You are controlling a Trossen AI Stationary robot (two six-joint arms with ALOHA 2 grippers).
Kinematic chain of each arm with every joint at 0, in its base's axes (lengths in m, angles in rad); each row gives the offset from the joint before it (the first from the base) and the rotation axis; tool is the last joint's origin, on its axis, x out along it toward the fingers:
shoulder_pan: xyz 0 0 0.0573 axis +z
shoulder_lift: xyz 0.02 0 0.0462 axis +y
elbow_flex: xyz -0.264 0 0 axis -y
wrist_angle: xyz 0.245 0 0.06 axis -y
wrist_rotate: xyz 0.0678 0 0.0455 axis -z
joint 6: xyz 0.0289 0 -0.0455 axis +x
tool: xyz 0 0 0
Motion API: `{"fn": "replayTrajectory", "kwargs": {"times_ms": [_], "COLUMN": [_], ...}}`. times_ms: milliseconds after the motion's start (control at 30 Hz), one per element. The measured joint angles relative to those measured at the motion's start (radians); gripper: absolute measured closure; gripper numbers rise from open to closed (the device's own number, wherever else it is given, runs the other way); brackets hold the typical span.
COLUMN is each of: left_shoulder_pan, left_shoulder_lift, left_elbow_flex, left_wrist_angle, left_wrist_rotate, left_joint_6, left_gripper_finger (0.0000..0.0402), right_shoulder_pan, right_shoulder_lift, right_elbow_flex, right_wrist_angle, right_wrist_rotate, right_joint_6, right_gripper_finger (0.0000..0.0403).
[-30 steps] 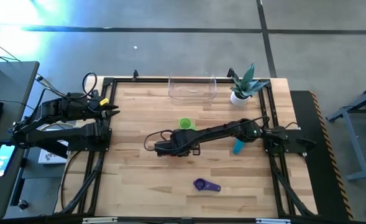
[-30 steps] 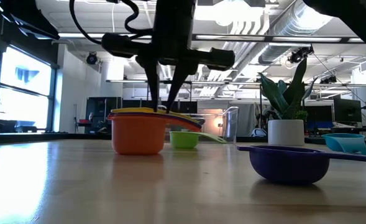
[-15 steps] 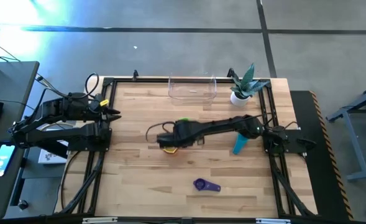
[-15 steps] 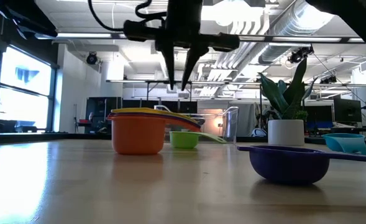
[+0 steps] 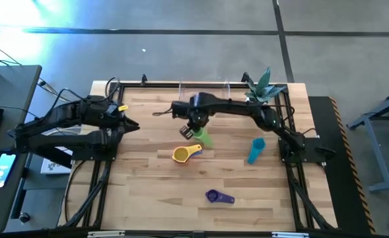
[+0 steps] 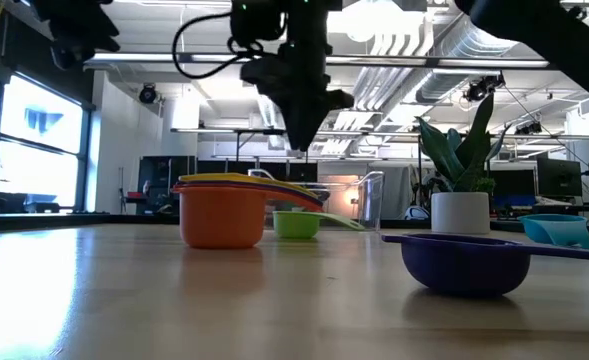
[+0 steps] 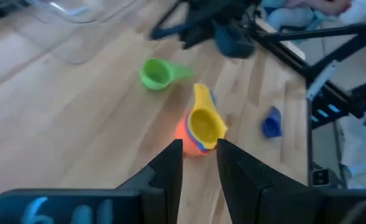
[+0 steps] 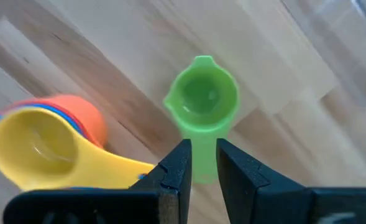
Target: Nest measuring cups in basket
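The green measuring cup (image 5: pixel 203 137) stands on the table, and also shows in the right wrist view (image 8: pixel 202 99). My right gripper (image 5: pixel 193 131) hangs well above the cup's handle (image 8: pixel 201 165), its fingers a narrow gap apart and empty (image 6: pixel 302 147). A stack of cups (image 5: pixel 184 154) with an orange one (image 6: pixel 222 218) at the bottom and a yellow one (image 8: pixel 36 146) on top stands just nearer. The purple cup (image 5: pixel 215 196) and the light blue cup (image 5: pixel 255 151) stand apart. The clear basket (image 5: pixel 207 99) is at the far edge. My left gripper (image 5: pixel 133 125) is narrowly open and empty at the left.
A white pot with a green plant (image 5: pixel 256 92) stands at the far right, beside the basket. My right arm (image 5: pixel 247 109) stretches across the basket's near side. Bare wood lies at the near left of the table (image 5: pixel 148 192).
My right gripper has risen off the cup stack, gone toward the far edge and turned, and now hangs over the green cup. The stack stays where it was, with the yellow cup on top. My left gripper has moved a little toward the table's right.
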Motion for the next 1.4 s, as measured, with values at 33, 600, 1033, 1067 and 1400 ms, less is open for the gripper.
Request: {"fn": "replayTrajectory", "kwargs": {"times_ms": [33,600,1033,1067,1400], "left_shoulder_pan": [-0.008,-0.416,-0.585,-0.590,-0.618], "left_shoulder_lift": [0.017,0.332,0.653,0.667,0.815], "left_elbow_flex": [0.000,0.000,0.000,0.000,0.000], "left_wrist_angle": [0.016,0.227,0.387,0.391,0.537], "left_wrist_rotate": [0.005,-0.147,-0.211,-0.213,-0.210], "left_joint_6": [-0.001,-0.070,-0.076,-0.074,-0.023], "left_gripper_finger": [0.0312,0.0312,0.0312,0.0312,0.0312], "right_shoulder_pan": [-0.016,-0.109,-0.036,-0.031,-0.004], "right_shoulder_lift": [0.000,0.000,0.000,0.000,0.002], "right_elbow_flex": [0.000,-0.046,-0.182,-0.198,-0.313], "right_wrist_angle": [-0.004,0.009,0.166,0.179,0.272], "right_wrist_rotate": [-0.008,-0.240,-0.249,-0.250,-0.227], "right_joint_6": [-0.042,-0.448,-0.441,-0.438,-0.400], "right_gripper_finger": [0.0336,0.0336,0.0336,0.0336,0.0336]}}
